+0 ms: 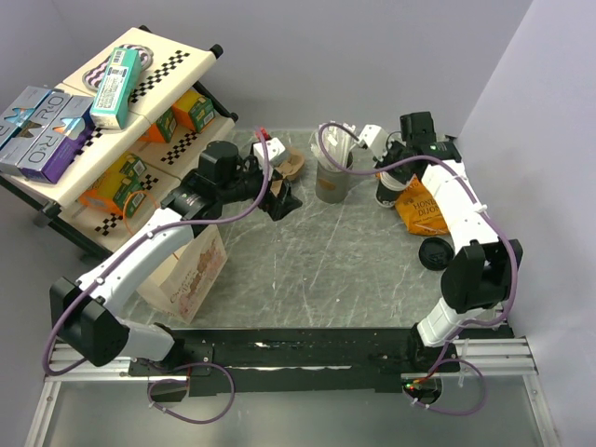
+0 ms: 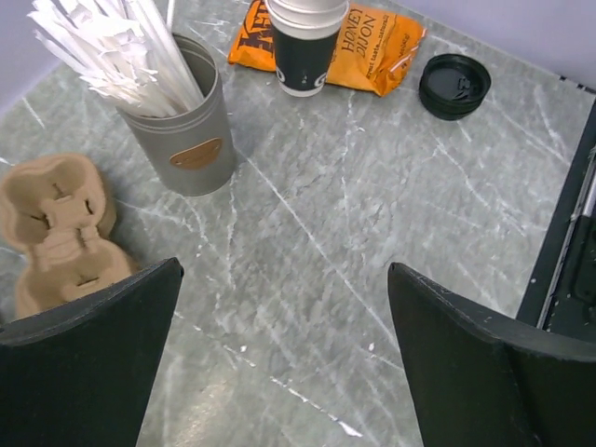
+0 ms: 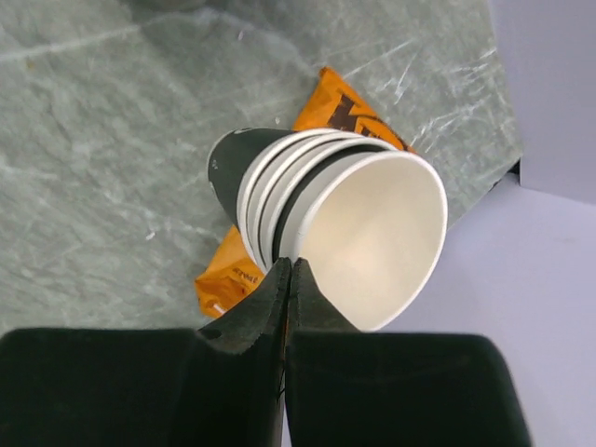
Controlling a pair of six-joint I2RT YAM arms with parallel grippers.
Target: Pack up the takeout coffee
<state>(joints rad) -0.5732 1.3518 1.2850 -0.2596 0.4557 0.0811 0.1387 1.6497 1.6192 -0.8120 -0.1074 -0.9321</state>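
- Brown takeout coffee with its black top: not made out for certain in any view. No telling, then, where it sits, which way it lies from either pincer, or how its long axis runs.
- Nearest look-alike, top centre of the left wrist view: stack of cups [image 2: 303,47], a dark outer cup with white cups nested inside, open-mouthed and without a black top. Upright, on or against an orange snack packet [image 2: 372,51].
- Right gripper [image 3: 289,279]: clenched, tips pressed together right at the rim of the topmost white cup. Pinching the paper or merely in front of it: cannot tell.
- Left gripper [image 2: 284,275]: released, fingers spread wide with nothing between them, above bare grey table [image 2: 326,233].
- Further out in the left wrist view: cardboard cup carrier [image 2: 60,223] at left, just beside the left finger; tin of white straws [image 2: 186,130] at upper left; loose black lid [image 2: 454,84] at upper right, near the packet.
- Judgement: left arm free and close to the carrier, so the likelier one to fetch the coffee once found.
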